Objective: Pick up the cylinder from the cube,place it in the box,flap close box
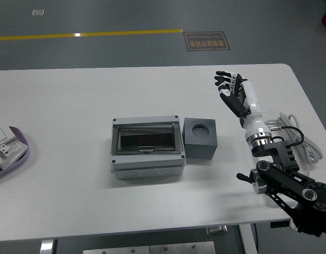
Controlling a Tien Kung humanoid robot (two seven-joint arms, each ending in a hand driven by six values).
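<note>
a white table (73,174) with rounded far corners carries a grey box (147,147) near its middle, its dark flap lying flat, and a grey cube (200,138) with a round hole in its top just beside the box on the right. at the left edge lies a purple-rimmed tray (19,153) holding white parts, and a white cable (300,138) lies coiled near the right edge.

A white table (73,174) filled most of the view. At its left edge sat a purple-rimmed tray (17,153) holding white boxy parts (3,145). At the right edge lay a coiled white cable (300,138). Beyond the table, the grey floor (126,16) carried a yellow line (89,35) and a printed floor sign (206,41).
</note>
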